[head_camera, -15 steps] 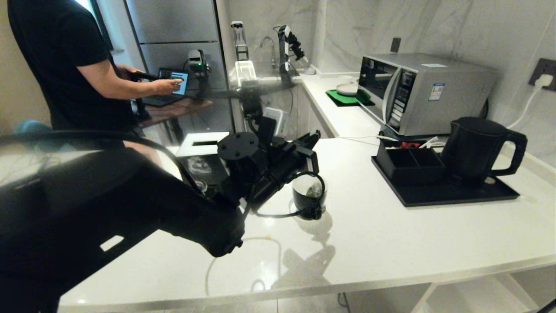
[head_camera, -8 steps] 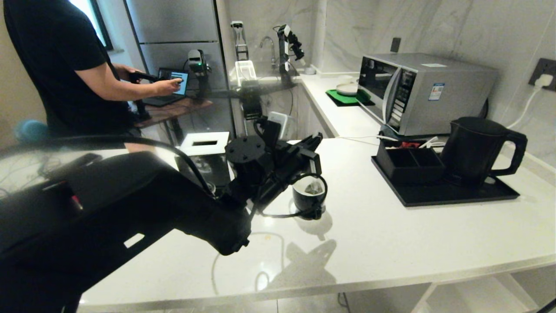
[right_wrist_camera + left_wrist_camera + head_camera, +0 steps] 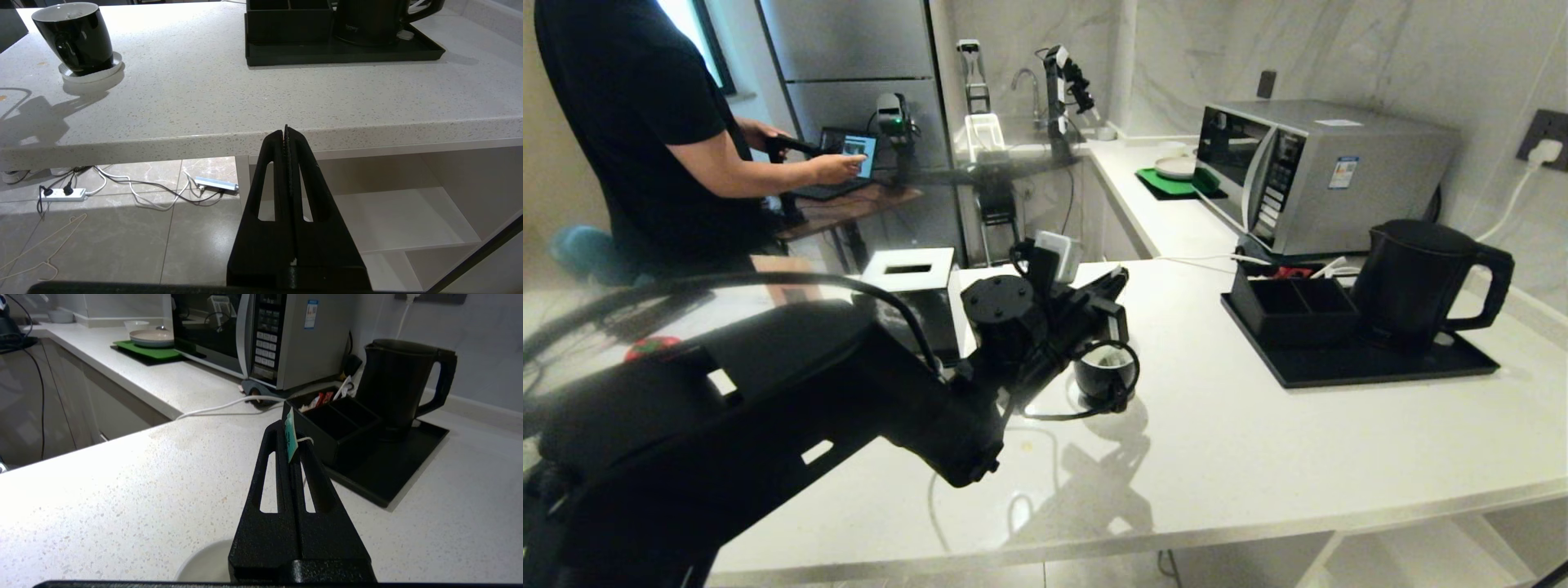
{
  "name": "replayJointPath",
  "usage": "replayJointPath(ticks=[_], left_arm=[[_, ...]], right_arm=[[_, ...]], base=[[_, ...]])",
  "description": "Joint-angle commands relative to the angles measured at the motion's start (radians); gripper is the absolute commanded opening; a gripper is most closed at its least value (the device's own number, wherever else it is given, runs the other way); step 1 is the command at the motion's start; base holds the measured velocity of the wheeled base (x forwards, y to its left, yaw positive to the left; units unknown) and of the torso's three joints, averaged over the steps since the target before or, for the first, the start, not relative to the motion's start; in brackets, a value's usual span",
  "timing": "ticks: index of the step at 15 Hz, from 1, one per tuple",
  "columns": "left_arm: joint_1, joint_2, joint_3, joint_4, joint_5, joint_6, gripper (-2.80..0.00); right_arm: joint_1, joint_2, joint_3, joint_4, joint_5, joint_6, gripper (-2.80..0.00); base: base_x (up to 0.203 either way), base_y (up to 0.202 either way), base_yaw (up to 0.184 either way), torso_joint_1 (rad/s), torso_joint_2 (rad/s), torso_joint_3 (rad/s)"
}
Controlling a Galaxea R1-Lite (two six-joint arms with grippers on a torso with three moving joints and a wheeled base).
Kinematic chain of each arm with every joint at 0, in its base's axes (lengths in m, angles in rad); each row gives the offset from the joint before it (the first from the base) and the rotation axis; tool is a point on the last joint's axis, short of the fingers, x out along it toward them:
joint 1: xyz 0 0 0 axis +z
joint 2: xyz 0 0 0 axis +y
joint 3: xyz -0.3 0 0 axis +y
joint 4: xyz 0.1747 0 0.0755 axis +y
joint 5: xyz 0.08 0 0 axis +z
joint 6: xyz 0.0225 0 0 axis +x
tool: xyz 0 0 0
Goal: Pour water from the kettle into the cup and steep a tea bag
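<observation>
The left gripper [image 3: 291, 435], pinching the tea bag's tag [image 3: 290, 435], hovers just above the cup [image 3: 1104, 371]; the kettle [image 3: 1417, 282] stands well right. The right gripper [image 3: 286, 134] is closed and empty.

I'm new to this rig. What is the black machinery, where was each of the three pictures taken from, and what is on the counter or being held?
It is a two-armed robot. The head view looks down at the counter; each wrist view looks along one gripper.

The left gripper is shut on the teal tag of the tea bag, whose string drops into the cup on a saucer.

The right gripper is shut on nothing, low before the counter's edge.

The kettle and an organizer box stand on a black tray by a microwave. A person taps a screen behind.
</observation>
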Motion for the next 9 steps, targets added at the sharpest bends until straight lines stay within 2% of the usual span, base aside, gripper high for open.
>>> replayJointPath(ticks=[1, 9], left_arm=[[0.0, 0.025, -0.002, -0.009, -0.001, -0.001, -2.8], [-0.007, 0.071, 0.0, -0.042, 0.0, -0.002, -2.8]], right_arm=[[0.0, 0.002, 0.0, 0.0, 0.0, 0.0, -2.8], [0.0, 0.0, 0.0, 0.0, 0.0, -0.001, -2.8]], base=[[0.0, 0.0, 0.0, 0.0, 0.0, 0.0], [0.0, 0.0, 0.0, 0.0, 0.0, 0.0]])
